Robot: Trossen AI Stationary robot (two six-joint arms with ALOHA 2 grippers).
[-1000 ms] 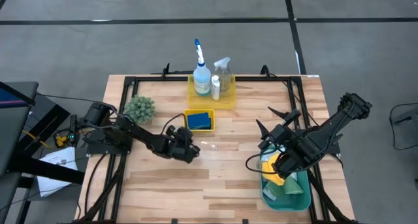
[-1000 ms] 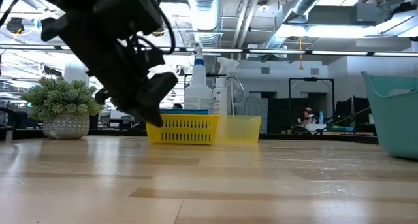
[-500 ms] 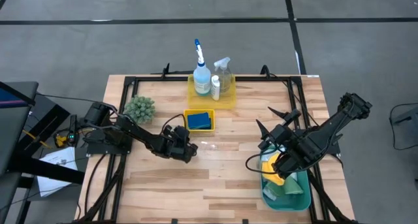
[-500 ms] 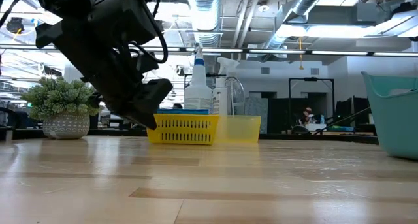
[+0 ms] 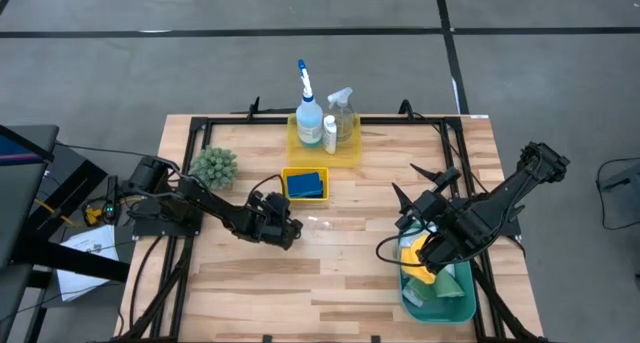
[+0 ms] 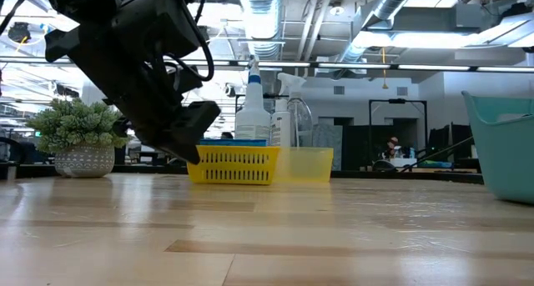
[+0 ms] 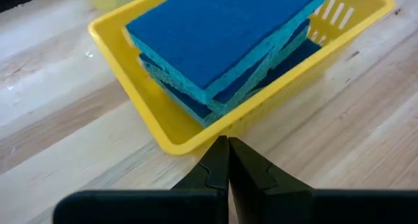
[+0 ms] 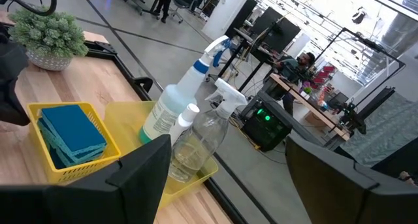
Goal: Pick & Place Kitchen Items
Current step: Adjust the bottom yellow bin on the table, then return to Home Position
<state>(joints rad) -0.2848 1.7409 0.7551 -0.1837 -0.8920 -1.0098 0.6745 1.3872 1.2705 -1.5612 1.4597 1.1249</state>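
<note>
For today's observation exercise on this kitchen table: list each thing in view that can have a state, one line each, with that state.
left gripper: jaws shut, empty, just short of the sponge basket.
right gripper: jaws open, over the teal bin.
blue sponges: stacked in the yellow basket.
spray bottles: upright in the yellow tray.
cloths: lying in the teal bin.

Porous blue sponges (image 7: 225, 34) in slotted yellow plastic tray (image 7: 140, 110), wood table (image 7: 59, 126).

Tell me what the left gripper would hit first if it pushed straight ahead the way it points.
Probably the near rim of the small yellow basket holding the blue sponges. The left gripper, jaws shut, points right at that rim just ahead; the exact gap is hard to judge.
</note>
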